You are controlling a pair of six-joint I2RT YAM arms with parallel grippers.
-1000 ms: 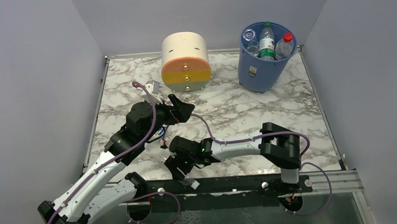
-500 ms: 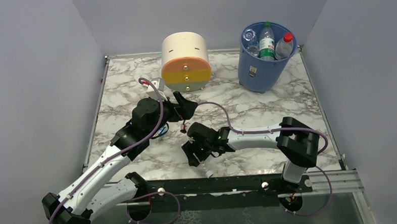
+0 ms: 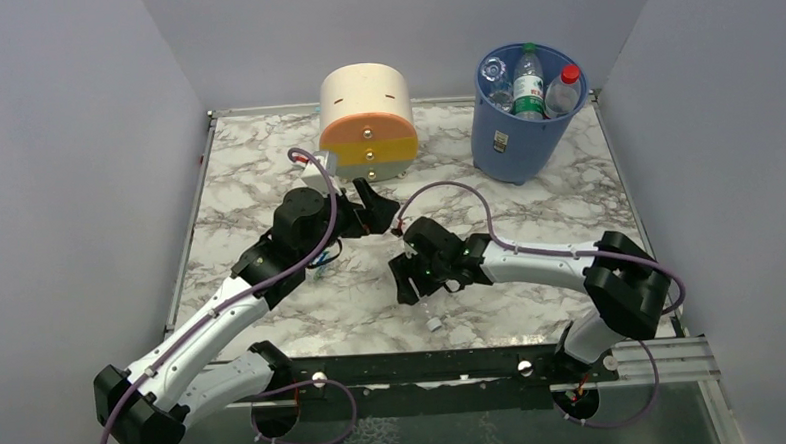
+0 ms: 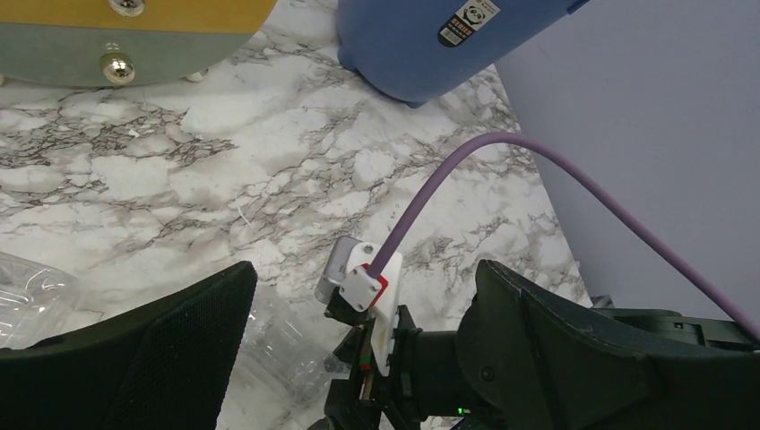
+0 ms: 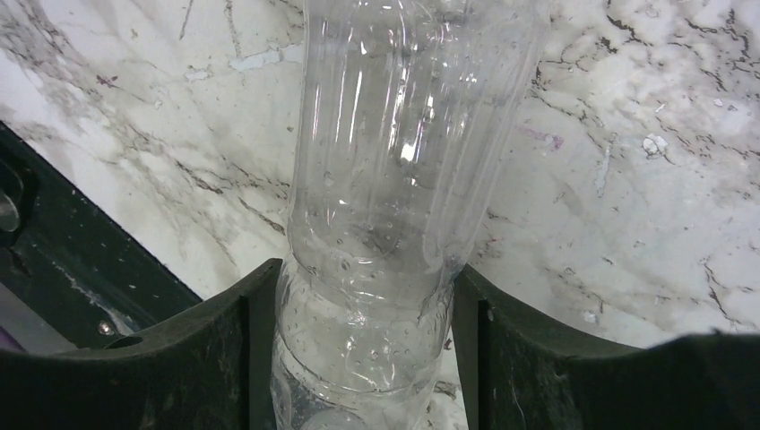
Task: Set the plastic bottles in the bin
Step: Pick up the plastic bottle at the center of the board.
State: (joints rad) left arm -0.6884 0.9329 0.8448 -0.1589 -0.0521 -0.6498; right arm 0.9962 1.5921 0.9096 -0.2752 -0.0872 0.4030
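Your right claw (image 5: 358, 305) pinches the clear ribbed plastic bottle (image 5: 403, 134), well apart from the tall round blue plastic bin (image 3: 511, 142); left claw (image 3: 373, 198) spread, empty; hold firmly and clear the bin's rim before you release.

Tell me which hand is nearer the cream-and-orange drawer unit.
Left. The left hand is open just in front of the drawer unit; the right hand is farther toward the near edge, shut on a clear bottle.

No readable text; the sticker (image 4: 464, 20) on the bin (image 4: 403, 45) shows a panda.
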